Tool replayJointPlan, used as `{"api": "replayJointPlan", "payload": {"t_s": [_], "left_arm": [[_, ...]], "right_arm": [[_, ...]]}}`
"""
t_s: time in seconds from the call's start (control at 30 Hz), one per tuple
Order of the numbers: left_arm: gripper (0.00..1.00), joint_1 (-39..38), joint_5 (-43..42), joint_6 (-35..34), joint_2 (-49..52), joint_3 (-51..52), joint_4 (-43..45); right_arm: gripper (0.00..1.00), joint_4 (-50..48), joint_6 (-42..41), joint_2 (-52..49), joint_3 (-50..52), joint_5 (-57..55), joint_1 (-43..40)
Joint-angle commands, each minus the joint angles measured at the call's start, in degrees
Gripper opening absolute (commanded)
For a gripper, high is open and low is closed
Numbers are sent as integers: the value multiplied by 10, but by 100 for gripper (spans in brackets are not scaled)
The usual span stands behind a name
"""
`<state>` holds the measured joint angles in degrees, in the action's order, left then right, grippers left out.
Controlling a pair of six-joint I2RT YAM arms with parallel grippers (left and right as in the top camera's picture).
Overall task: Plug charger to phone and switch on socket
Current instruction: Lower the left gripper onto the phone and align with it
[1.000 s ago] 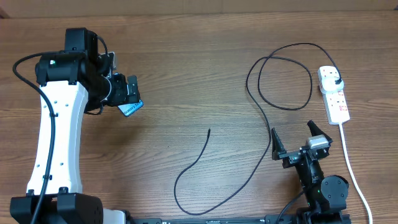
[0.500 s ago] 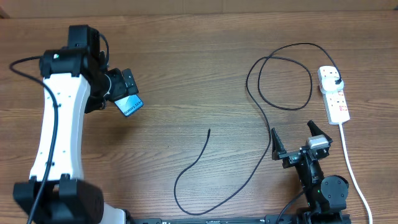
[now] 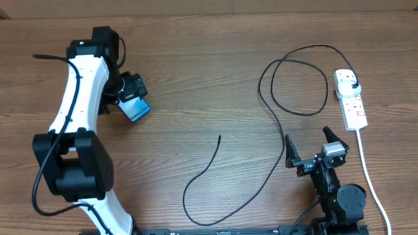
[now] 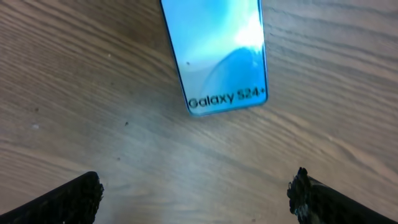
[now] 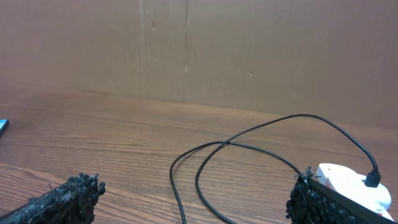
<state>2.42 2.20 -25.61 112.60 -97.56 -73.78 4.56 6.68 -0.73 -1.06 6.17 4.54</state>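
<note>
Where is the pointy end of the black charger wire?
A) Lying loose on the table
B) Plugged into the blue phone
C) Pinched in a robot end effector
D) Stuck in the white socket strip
A: the charger tip lies bare on the wooden table, well apart from the phone, and nothing is gripping it.

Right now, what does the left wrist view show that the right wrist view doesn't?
Left wrist only: the phone close up, blue screen and "Galaxy S24+" lettering readable. Right wrist only: the looping black charger cable, its plug in the white power strip, and a brown back wall. Both: the wooden table and open jaws at the bottom corners.
</note>
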Motion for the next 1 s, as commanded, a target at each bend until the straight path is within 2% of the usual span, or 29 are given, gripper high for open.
{"api": "replayJointPlan", "payload": {"t_s": [0.0, 0.97], "left_arm": [[100, 3, 15, -24, 25, -17, 10], [99, 36, -22, -45, 128, -17, 130]], "right_arm": [[100, -3, 3, 6, 6, 3, 3], [100, -3, 3, 6, 6, 3, 3]]}}
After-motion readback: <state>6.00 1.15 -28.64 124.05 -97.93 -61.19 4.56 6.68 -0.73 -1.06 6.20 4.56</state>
